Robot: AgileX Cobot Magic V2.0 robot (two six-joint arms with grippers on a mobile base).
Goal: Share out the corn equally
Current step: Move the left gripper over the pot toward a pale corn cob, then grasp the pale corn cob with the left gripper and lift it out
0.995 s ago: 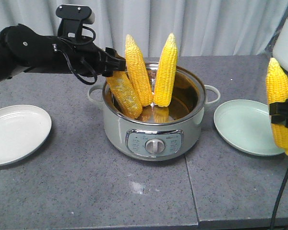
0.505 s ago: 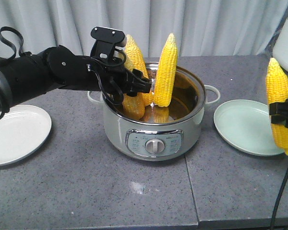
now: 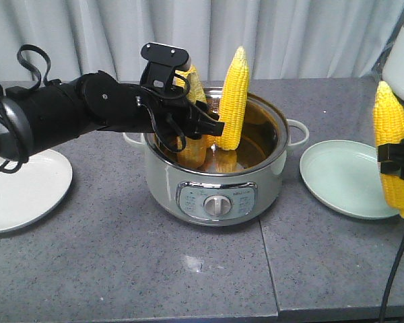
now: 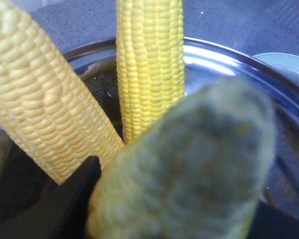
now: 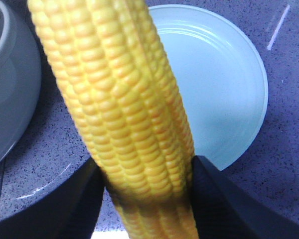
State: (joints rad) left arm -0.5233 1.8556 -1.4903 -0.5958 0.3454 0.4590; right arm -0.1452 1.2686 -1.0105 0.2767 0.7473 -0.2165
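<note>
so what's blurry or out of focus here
Left wrist view: the nearest cob is a grey out-of-focus blur, the upright cob behind it sharp, glare on the pot rim. Right wrist view: the held cob softens toward its lower end. Front view: sharp.

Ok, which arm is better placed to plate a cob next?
Right. The right gripper is shut on a cob next to the green plate; the left gripper is down among the cobs in the pot, away from the white plate.

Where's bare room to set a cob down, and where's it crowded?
Bare: the green plate beside the cob in the right gripper, and the white plate at left. Crowded: the pot, holding cobs and the left gripper.
</note>
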